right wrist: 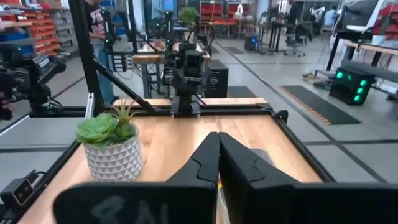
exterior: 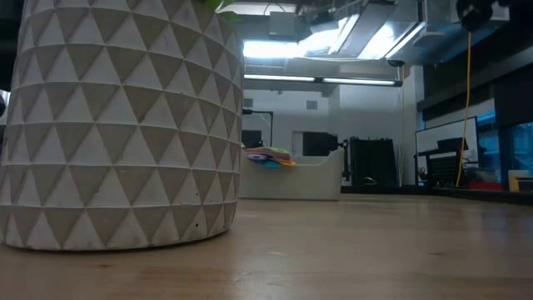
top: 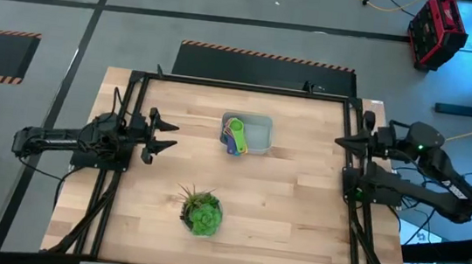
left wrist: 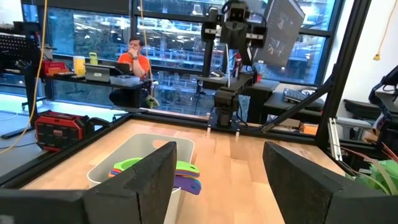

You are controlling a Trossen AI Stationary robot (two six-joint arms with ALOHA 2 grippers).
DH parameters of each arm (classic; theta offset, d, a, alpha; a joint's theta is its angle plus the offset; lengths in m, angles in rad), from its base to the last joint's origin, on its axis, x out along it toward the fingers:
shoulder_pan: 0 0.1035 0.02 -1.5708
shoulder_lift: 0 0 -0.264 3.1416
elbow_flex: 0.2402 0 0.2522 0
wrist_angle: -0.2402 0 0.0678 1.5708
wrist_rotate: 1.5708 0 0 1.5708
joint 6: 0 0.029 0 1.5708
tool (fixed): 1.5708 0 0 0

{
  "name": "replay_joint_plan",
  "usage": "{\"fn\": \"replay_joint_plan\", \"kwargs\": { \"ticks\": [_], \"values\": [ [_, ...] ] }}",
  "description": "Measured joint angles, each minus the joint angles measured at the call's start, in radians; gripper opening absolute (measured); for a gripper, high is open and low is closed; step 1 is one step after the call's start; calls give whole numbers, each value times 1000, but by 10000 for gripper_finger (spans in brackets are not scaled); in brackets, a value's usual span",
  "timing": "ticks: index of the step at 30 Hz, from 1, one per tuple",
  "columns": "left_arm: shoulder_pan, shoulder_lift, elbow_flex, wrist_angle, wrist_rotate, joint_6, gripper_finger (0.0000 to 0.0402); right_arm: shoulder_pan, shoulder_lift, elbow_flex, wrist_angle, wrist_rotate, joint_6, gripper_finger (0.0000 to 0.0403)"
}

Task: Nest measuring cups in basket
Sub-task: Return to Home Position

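The basket [top: 263,123] is a pale tub on the far middle of the table, resting on its base. The measuring cups [top: 235,135] lie stacked in its left end, green, yellow, blue and purple showing, handles overlapping; in the low view the cups [exterior: 268,156] stick up above the basket [exterior: 308,182]. My left gripper [top: 172,137] stands open at the table's left edge, pointing level toward the basket [left wrist: 124,152], apart from it. My right gripper [top: 339,142] is shut on nothing at the table's right edge, raised above the table; in the right wrist view its fingers [right wrist: 205,162] meet.
A leafy green plant in a white patterned pot [top: 201,213] stands near the table's front middle and fills the left of the low view [exterior: 117,125]. A black frame [top: 241,86] borders the table. A person [left wrist: 132,59] sits at a desk beyond the table.
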Motion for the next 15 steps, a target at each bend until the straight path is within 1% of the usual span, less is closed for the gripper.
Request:
{"fn": "replay_joint_plan", "kwargs": {
  "ticks": [4, 11, 13, 15],
  "values": [
    [0, 0, 0, 0, 0, 0, 234, 0, -93, -116, 35, 3, 49, 12],
    [0, 0, 0, 0, 0, 0, 234, 0, -243, -242, 91, 3, 77, 12],
    [0, 0, 0, 0, 1, 0, 234, 0, -245, -255, 120, 2, 91, 12],
    [0, 0, 0, 0, 0, 0, 234, 0, -240, -255, 112, -2, 90, 12]
  ]
}}
